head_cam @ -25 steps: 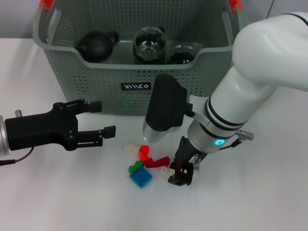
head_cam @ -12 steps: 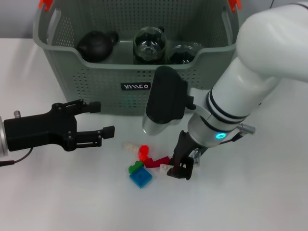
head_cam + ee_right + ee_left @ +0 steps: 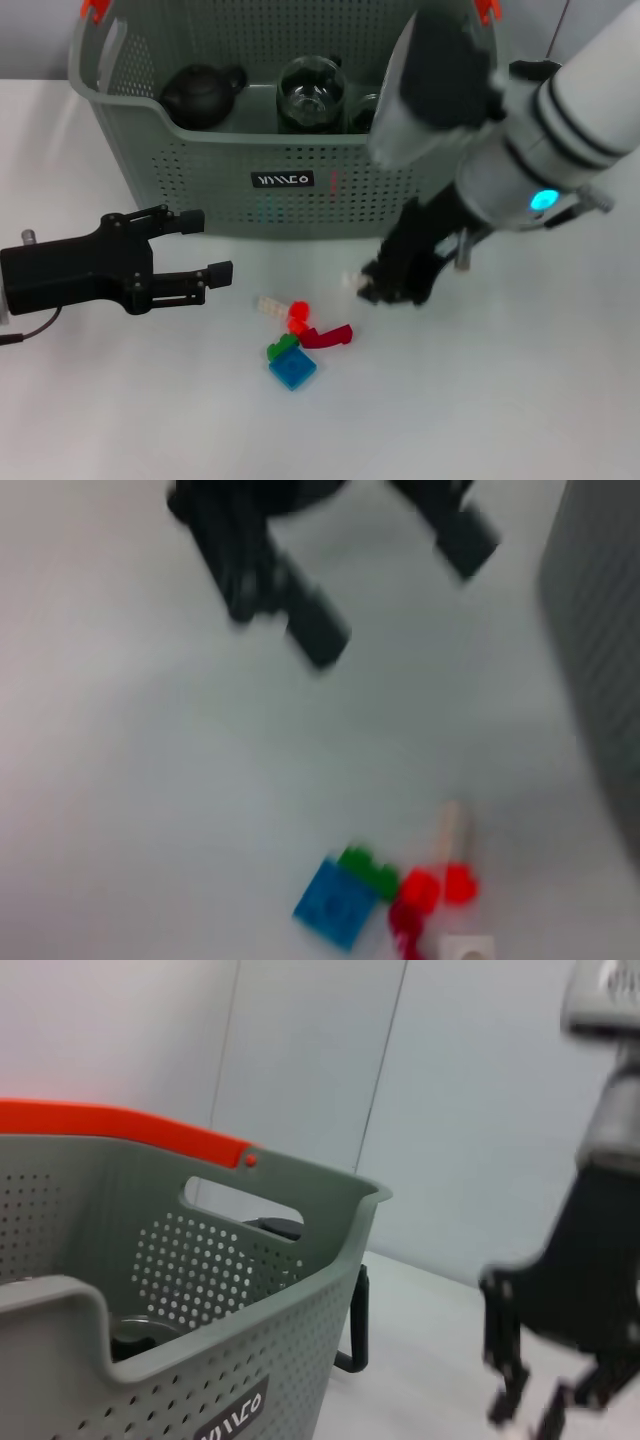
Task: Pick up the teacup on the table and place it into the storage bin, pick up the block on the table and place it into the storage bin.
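Blocks [image 3: 298, 342] lie on the table [image 3: 150, 400] below and between your grippers; a small white block [image 3: 352, 280] sits pinched in your right gripper [image 3: 385, 285], lifted before the storage bin [image 3: 280, 190]. Your left gripper [image 3: 205, 245] hangs wide open, empty.

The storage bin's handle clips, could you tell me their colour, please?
Orange-red handle clips, clearest in the left wrist view.

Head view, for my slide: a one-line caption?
Right gripper lifts a white block toward the storage bin; left gripper waits open.
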### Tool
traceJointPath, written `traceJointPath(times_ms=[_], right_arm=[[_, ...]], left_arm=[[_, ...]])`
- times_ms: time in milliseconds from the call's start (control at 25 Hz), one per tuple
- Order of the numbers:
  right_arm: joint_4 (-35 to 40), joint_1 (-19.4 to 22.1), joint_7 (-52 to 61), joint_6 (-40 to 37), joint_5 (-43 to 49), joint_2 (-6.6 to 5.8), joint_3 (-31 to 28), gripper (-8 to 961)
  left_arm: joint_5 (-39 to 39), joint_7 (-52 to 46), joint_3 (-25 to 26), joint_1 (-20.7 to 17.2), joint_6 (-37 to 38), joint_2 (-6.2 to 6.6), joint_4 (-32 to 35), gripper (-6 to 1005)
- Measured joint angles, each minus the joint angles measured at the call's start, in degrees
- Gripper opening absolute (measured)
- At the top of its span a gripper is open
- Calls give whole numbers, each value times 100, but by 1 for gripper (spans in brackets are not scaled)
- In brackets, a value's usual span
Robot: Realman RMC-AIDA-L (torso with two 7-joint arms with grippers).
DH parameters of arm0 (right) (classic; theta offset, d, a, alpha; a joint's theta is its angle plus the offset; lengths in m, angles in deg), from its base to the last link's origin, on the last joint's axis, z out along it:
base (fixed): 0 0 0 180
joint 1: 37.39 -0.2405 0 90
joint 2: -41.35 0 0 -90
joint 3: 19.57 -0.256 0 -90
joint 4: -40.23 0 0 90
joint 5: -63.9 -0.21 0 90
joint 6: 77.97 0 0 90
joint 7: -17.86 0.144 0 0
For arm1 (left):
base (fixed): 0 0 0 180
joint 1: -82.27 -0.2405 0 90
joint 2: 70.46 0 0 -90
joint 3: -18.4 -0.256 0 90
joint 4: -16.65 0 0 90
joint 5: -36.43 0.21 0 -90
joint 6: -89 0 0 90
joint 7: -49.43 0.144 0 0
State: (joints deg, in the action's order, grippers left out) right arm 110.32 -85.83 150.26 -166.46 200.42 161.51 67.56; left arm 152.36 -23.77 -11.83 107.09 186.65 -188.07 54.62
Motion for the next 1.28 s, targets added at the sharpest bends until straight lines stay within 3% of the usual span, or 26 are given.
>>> traceJointPath(times_ms=[240, 400, 640, 880, 1040, 1280], right_arm=[[672, -55, -210, -193, -452, -4, -1183, 217], [759, -250, -224, 465, -542, -3, -1698, 219], [132, -675, -120, 1948, -62, -1, -1811, 224], [-947, -1164, -25, 2765, 411, -63, -2034, 228], [-1269, -1283, -63, 3033, 432, -110, -2055, 328], [-1007, -1175, -72, 3074, 351, -79, -2091, 479]], left_arm=[[0, 4, 0, 17, 50, 1, 9, 861], [-4, 35, 0, 35, 63, -4, -8, 861], [-9, 41, -1, 34, 87, -1, -12, 862], [-9, 49, 0, 9, 91, 2, -13, 862], [1, 52, 0, 6, 90, 2, -16, 862], [5, 53, 0, 5, 108, 2, 1, 862]])
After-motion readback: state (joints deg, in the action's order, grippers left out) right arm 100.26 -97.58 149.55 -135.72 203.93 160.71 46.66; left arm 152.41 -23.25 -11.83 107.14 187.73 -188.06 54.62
